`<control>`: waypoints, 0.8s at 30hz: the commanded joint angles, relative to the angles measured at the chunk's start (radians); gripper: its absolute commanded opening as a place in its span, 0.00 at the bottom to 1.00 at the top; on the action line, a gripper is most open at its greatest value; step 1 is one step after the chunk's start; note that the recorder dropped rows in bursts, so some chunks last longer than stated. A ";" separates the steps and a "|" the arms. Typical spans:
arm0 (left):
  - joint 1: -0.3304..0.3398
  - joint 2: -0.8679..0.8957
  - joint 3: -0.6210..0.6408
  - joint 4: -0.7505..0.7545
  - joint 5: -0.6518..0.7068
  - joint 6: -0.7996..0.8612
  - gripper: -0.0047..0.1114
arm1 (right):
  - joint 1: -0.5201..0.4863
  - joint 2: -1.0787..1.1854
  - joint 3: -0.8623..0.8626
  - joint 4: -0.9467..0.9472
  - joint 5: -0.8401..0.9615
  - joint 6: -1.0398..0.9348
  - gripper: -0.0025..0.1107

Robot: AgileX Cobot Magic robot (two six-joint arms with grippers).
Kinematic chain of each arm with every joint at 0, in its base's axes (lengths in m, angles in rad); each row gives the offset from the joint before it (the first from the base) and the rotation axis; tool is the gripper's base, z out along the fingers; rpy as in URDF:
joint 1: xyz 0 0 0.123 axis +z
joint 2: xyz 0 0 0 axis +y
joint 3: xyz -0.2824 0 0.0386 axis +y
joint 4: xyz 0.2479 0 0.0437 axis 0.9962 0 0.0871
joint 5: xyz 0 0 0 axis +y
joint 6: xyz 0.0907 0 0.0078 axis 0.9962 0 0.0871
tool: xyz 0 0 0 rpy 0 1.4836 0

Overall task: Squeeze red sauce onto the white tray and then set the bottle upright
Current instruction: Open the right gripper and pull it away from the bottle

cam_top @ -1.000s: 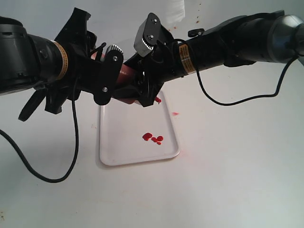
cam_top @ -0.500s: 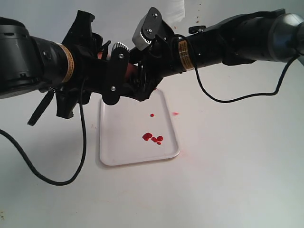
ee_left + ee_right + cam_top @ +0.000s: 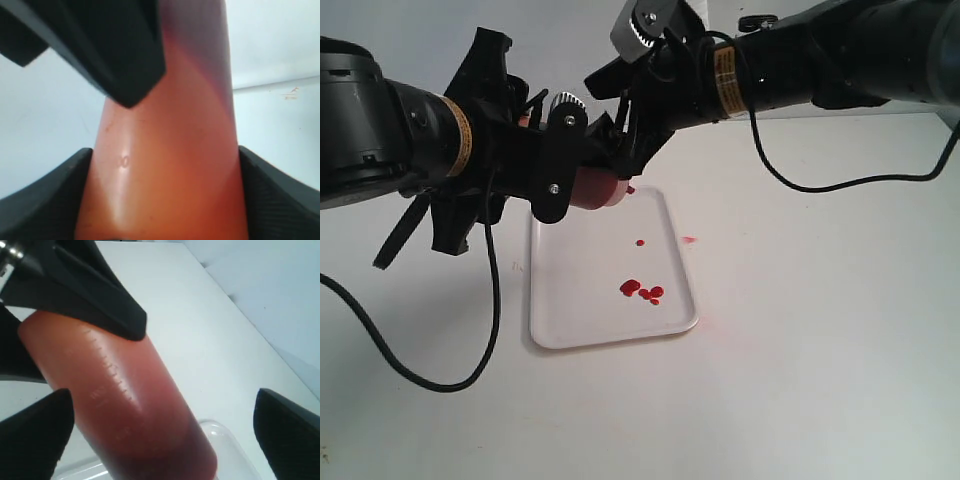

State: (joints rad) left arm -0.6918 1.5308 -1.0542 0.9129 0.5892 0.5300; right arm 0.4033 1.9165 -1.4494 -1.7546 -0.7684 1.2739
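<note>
The bottle hangs tilted above the far end of the white tray, and my left gripper is shut on it. In the left wrist view its orange-red body fills the gap between both fingers. My right gripper hovers just above and behind the bottle, open. In the right wrist view its fingers stand wide apart around the bottle, with a gap on one side. Red sauce lies as a few blobs on the tray, with one small drop farther back.
A faint pinkish smear stains the white table right of the tray. The left arm's black cable loops down over the table on the left. A rounded tray corner shows under the bottle.
My right gripper has lifted up, off the bottle, and its fingers now stand apart. One more small drop has landed on the tray. The left gripper still holds the bottle.
</note>
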 commanded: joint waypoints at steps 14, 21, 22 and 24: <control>-0.005 -0.023 -0.009 0.090 -0.013 -0.133 0.04 | -0.206 0.003 -0.004 0.010 -0.431 0.177 0.73; -0.005 -0.059 -0.009 0.125 -0.020 -0.216 0.04 | -0.239 0.072 0.042 0.010 -0.453 0.191 0.70; -0.005 -0.068 -0.009 0.125 -0.022 -0.219 0.04 | -0.244 0.083 0.052 0.010 -0.453 0.191 0.70; -0.005 -0.090 -0.009 0.125 -0.032 -0.237 0.04 | -0.253 0.107 0.072 0.046 -0.453 0.191 0.69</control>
State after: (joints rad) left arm -0.6918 1.4844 -1.0542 1.0036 0.5976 0.3452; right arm 0.1665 1.9972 -1.4040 -1.7522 -1.2131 1.4609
